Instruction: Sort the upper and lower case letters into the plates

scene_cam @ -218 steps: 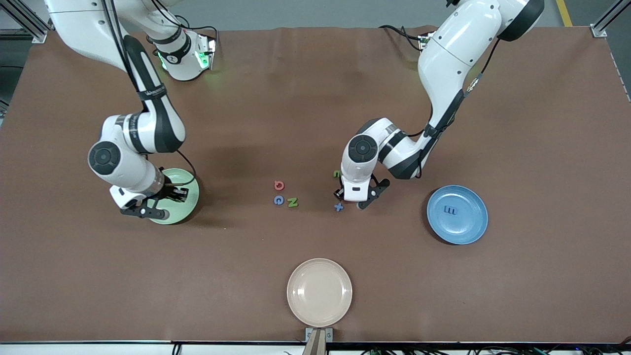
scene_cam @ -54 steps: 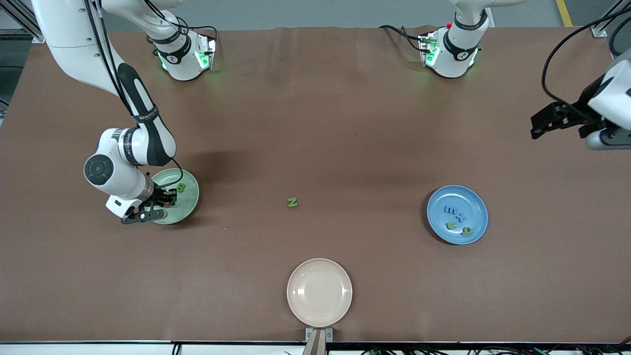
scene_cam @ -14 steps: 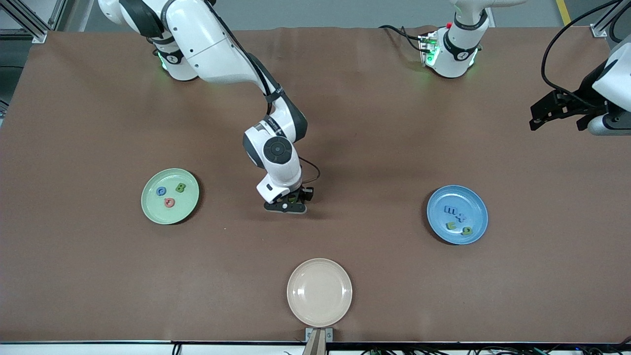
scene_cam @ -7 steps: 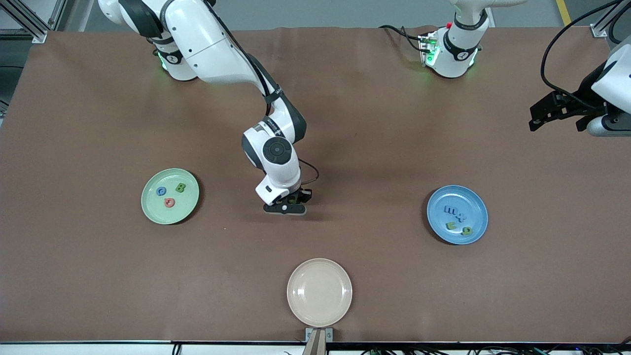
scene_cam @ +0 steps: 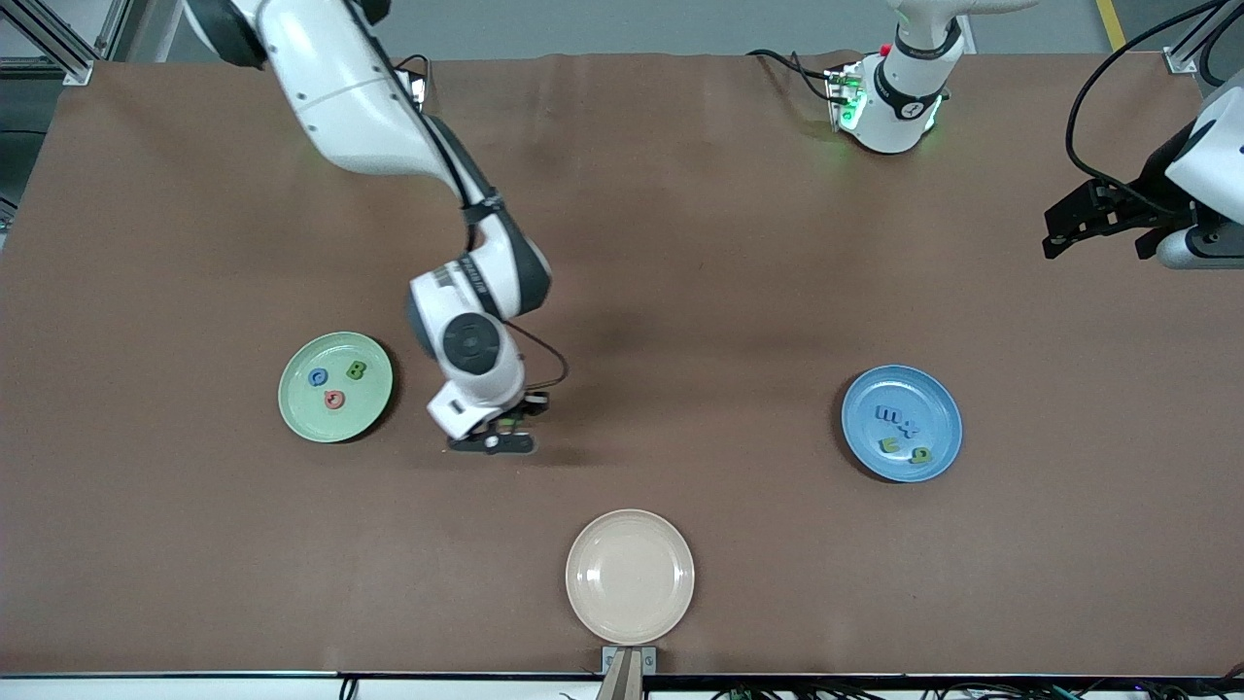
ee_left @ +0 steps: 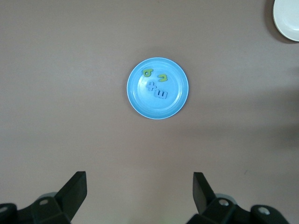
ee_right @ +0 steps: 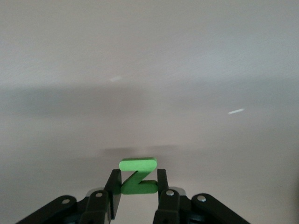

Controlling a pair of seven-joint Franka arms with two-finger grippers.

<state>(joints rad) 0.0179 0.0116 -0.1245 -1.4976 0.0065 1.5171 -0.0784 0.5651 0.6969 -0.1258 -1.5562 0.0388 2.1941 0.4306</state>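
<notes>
Brown cloth covers the table (scene_cam: 680, 243) you are working over. Your right arm reaches down from its base, and your right gripper (scene_cam: 507, 428) hangs over bare cloth between the green plate (scene_cam: 335, 387) and the middle of the table. The green plate sits just beside that gripper, toward the right arm's end; the cream plate (scene_cam: 630, 576) lies nearer the front camera than the gripper and toward the left arm's end of it; the blue plate (scene_cam: 902, 424) is well apart from it, toward the left arm's end. Your left arm waits high at its own end of the table, and your left gripper (scene_cam: 1103, 226) has its fingers (ee_left: 77, 189) spread wide with nothing between them, the blue plate (ee_left: 158, 88) showing well below in the left wrist view. Your right gripper's fingers (ee_right: 113, 186) are clamped on the green letter Z (ee_right: 137, 176), one pad on each side of it, the letter lifted clear of the cloth. On the green plate you have three letters: a blue one (scene_cam: 318, 377), a green B (scene_cam: 357, 369) and a red one (scene_cam: 334, 399). On the blue plate lie four: a blue m (scene_cam: 886, 413), a blue x (scene_cam: 908, 428) and two green ones (scene_cam: 904, 449).
</notes>
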